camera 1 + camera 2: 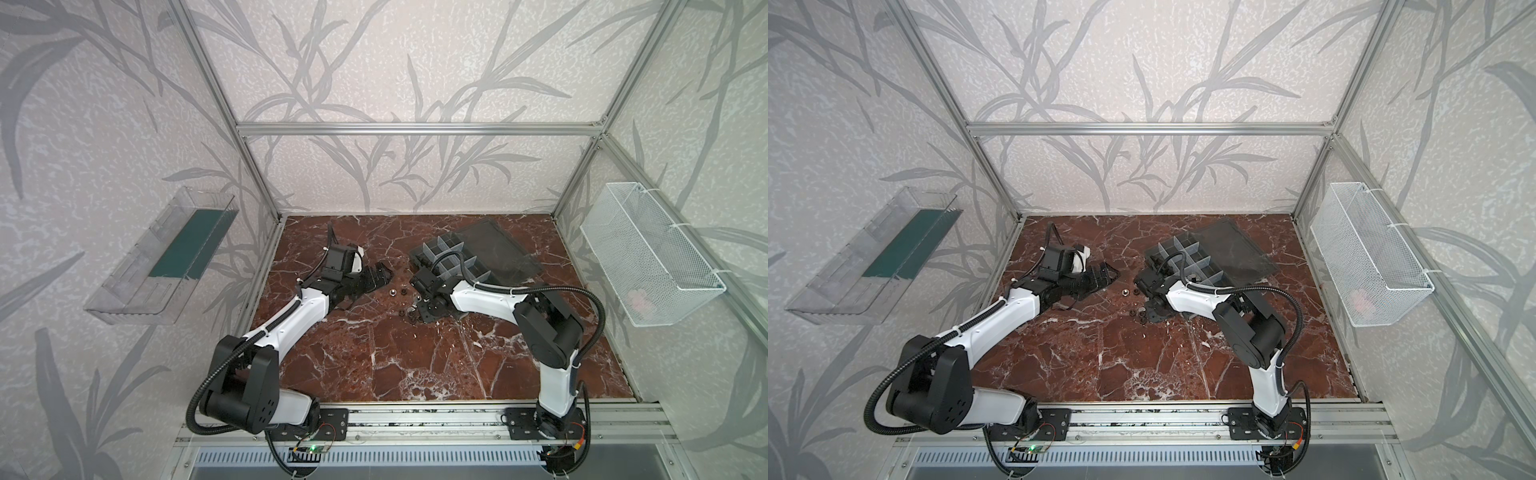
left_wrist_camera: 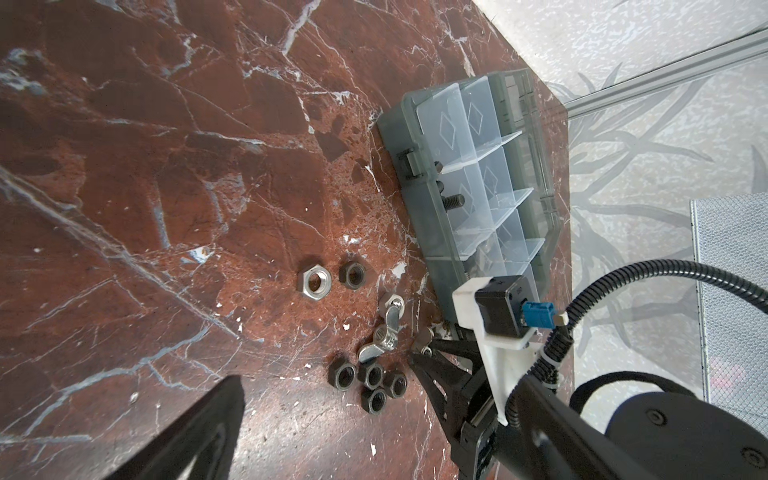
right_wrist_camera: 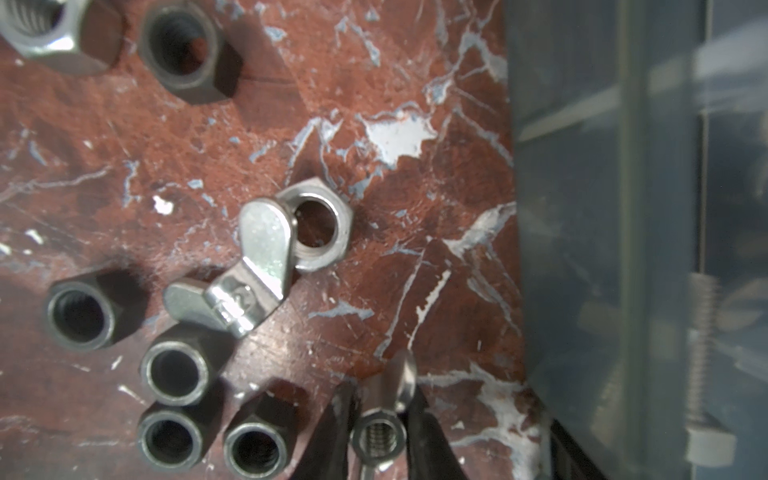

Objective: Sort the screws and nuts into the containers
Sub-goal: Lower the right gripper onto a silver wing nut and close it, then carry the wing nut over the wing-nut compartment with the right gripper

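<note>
- Scanning both top views: the organizer box sits open at the back right of the table, lid flat behind it. The left gripper hangs well above the marble w/ jaws spread wide, holding nothing. The right gripper is down among the loose nuts, just in front of the box. Its jaws are too small to read from up here.
- Left wrist view: a dark screw lies in a compartment by the near wall, w/ another dark head beside it. No screw is loose on the marble that I can see, so I judge the screws about done. Can't tell if any nut is binned yet.
- Right wrist view: the jaws stand pinched on a small wing nut, both tips against its hub. It looks not yet lifted. Around it lie approx eight more nuts: four dark ones bunched, a second wing nut leaning on a silver hex nut, and two more farther off. A silver screw shows through the box wall.
- My est: nuts are nearly all left to do.
</note>
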You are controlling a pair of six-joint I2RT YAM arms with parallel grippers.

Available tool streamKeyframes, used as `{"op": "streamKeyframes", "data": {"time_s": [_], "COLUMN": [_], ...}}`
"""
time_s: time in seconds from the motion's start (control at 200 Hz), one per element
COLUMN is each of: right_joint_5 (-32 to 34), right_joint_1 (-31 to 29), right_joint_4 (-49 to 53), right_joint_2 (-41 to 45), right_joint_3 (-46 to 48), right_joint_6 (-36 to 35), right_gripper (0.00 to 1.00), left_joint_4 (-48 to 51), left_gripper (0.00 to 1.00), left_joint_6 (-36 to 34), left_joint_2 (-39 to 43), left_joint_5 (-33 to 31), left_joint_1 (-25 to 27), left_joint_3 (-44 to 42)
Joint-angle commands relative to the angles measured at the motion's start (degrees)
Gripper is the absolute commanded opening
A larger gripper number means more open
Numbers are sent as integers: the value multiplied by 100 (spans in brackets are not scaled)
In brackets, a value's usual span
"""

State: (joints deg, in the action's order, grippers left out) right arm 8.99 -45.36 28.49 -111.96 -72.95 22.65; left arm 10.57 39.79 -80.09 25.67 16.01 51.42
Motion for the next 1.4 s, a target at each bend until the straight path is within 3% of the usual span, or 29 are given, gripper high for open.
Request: {"op": "streamKeyframes", "data": {"time_s": [0.0,0.14,0.65,0.945,1.395], "right_joint_5": [21,23,33,-73,-328], "right_joint_1": [28,28,127,707,1913], "right_joint_4": [43,100,262,143,-204], "right_joint_2": [-18,84,617,1086,1096], "right_joint_3": [-22,-111,-646,-760,-459], "right_joint_6": [-39,-86,-356,-649,-845], "right_gripper": [18,13,11,11,11], "left_joint_4": [-146,-222,-689,-1330,-1479], "left_gripper": [99,99,99,100,100], "left_joint_6": [77,97,99,483,18], "left_joint_2": [91,123,531,651,-443], "left_joint_5": [72,127,399,234,275], "left_joint_1": [-45,-45,-28,218,976], "left_joint_3": [13,-8,-225,-391,786]}}
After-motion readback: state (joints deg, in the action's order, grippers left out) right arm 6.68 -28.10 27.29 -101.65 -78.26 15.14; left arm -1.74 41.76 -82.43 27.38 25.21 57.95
